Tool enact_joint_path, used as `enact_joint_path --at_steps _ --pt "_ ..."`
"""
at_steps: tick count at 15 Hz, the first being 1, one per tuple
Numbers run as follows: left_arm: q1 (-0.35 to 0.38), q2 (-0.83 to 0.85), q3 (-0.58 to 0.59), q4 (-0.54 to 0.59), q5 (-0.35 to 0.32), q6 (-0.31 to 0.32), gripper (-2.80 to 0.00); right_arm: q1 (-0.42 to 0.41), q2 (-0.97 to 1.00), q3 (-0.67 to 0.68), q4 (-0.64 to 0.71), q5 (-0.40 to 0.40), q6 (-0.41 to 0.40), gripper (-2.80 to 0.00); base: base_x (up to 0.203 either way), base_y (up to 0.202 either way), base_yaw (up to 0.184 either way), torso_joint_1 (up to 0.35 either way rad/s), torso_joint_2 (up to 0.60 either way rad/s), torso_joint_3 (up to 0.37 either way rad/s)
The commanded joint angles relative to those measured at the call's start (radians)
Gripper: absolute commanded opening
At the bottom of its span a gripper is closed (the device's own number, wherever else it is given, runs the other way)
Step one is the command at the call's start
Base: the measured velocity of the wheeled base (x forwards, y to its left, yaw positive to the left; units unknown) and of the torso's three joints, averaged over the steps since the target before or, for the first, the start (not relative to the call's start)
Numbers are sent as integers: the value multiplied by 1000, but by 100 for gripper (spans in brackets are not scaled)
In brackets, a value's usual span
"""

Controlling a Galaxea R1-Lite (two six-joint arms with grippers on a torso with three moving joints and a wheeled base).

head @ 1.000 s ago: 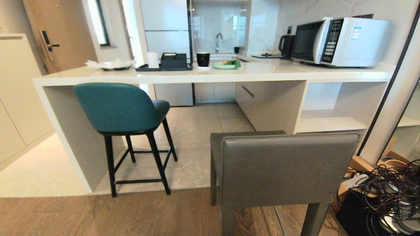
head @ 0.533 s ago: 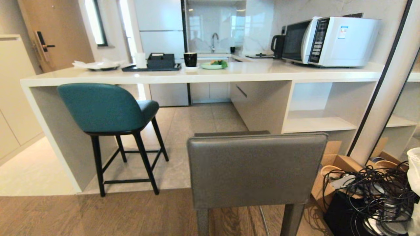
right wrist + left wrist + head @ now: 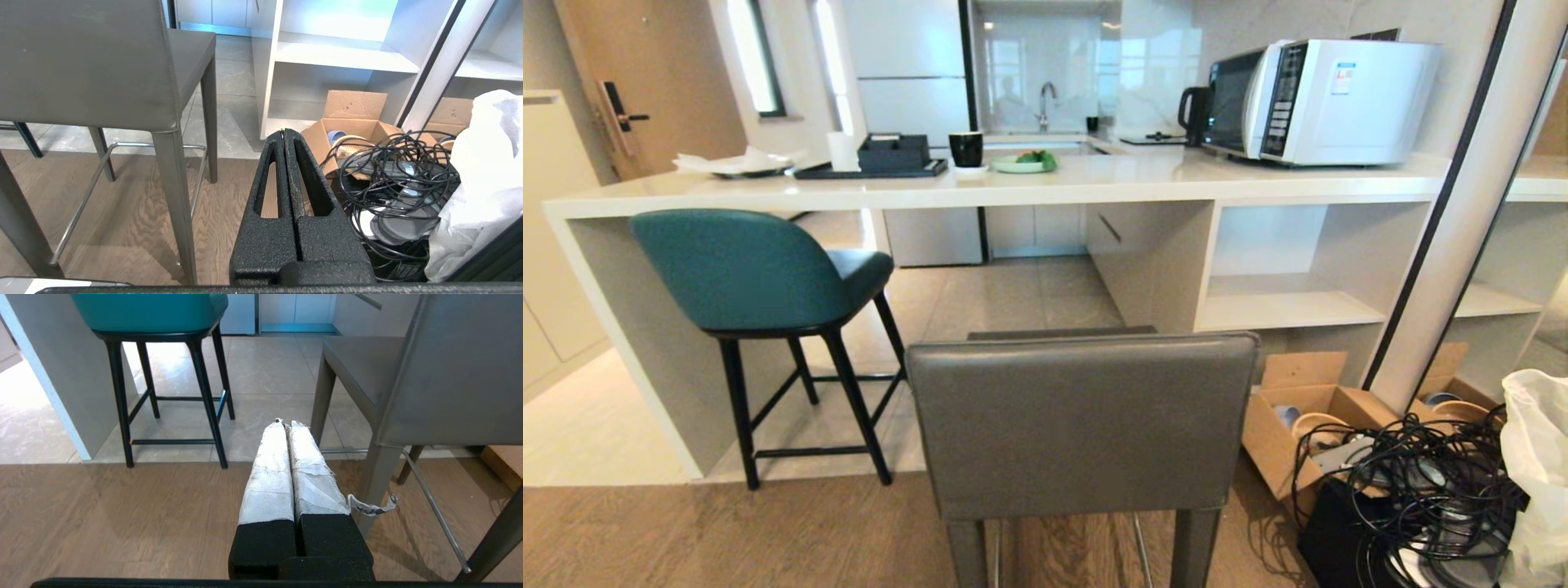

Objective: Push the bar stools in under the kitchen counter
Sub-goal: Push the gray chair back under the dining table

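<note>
Grey leather fills the near middle of our head view: the grey stool [image 3: 1082,425] stands at six o'clock, its square back toward us, all four legs on the wood floor, well short of the kitchen counter [image 3: 1013,189]. At nine o'clock the teal stool [image 3: 752,273] sits partly beneath the worktop beside the slab side panel [image 3: 637,327], its back still outside the edge. On the worktop we see a microwave [image 3: 1327,102] at one o'clock, a black mug [image 3: 965,149] and a green plate [image 3: 1021,163] near twelve. A cardboard box [image 3: 1298,408] and a tangle of black cables [image 3: 1409,482] lie at four o'clock.

Our left gripper [image 3: 286,424], its fingers wrapped in white tape, is closed on nothing, low between the two stools. Our right gripper [image 3: 284,132] is likewise closed and empty, between the grey stool and the cables.
</note>
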Motion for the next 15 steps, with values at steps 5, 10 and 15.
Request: enact_joint_path --at_steps 5,10,15 --pt "1 2 0 1 0 0 -280 0 0 0 0 1 -1 -280 0 0 0 0 0 0" --pt "0 2 0 0 0 0 -280 0 0 0 0 0 -1 -280 157 0 1 3 -1 4" --pt "2 2 -1 1 0 1 -280 -1 -2 0 0 -4 -6 -280 129 0 4 3 3 -2"
